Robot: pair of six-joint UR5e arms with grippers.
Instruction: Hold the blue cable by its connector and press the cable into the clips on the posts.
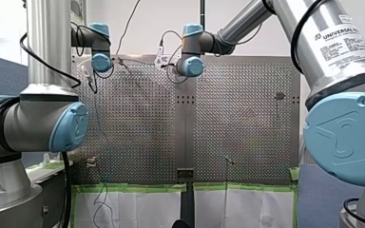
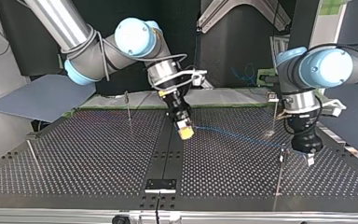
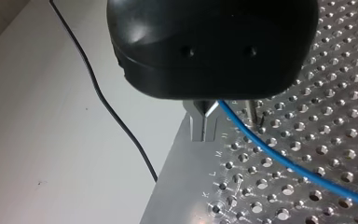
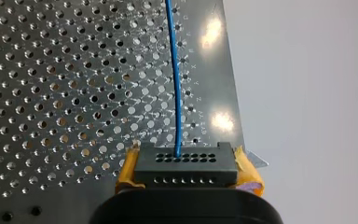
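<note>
Blue cable [image 2: 235, 135]: strung above the tabletop [image 2: 98, 154], centre to right of the top view. Black connector [image 4: 185, 163]: clamped between the yellow pads [image 4: 248, 169] of my right claw [image 2: 185, 132]. My left claw [image 3: 204, 134]: fingers closed together, cable just beside.

A: How many arms?
B: Two, the left arm [image 2: 335, 65] and the right arm [image 2: 98, 46], each with one gripper: left gripper [image 2: 310, 158], right gripper [image 2: 185, 133].
A: Pads?
B: Two yellow pads [image 4: 126, 171], both on the right gripper.
A: Cables?
B: One blue cable [image 4: 175, 84] with one connector [image 4: 185, 164], and one black wire [image 3: 135, 145].
A: Posts?
B: Four posts [image 2: 34, 157] [image 2: 128, 106] [image 2: 274, 116] [image 2: 279, 175], on one table [image 2: 98, 154].
</note>
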